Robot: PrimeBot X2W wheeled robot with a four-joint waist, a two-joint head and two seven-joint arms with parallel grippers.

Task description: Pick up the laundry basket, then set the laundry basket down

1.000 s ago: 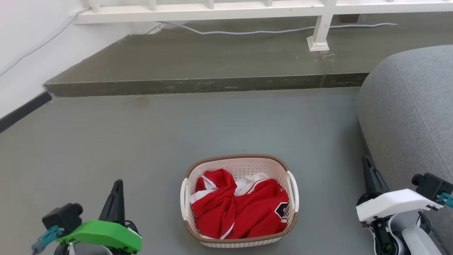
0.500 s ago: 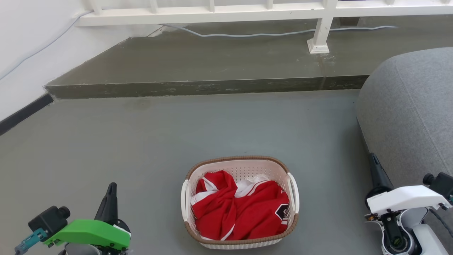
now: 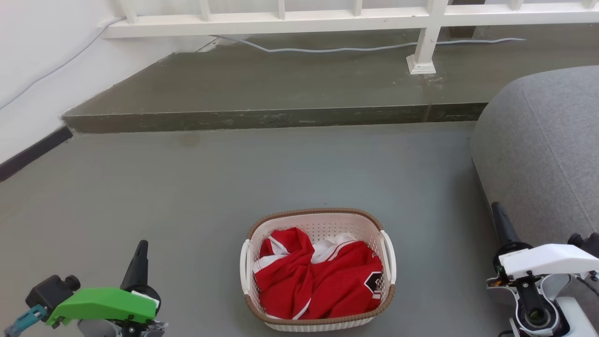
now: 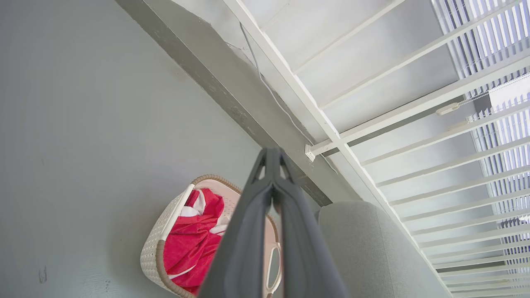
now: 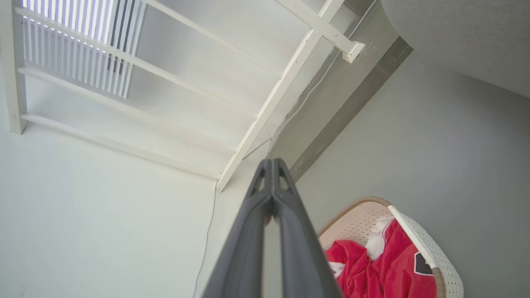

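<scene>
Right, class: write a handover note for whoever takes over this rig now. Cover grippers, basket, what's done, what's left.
Basket: upright on the floor, red clothes inside.
Left gripper: shut, empty, to the basket's left, apart from it.
Right gripper: shut, empty, to its right, apart from it.
Done: basket lifted and set down.
Left: probably just finish drawing both arms back.

One laundry basket (image 3: 323, 211), one red garment (image 3: 318, 285), one grey sofa (image 3: 543, 154), one white railing (image 3: 327, 21).
</scene>
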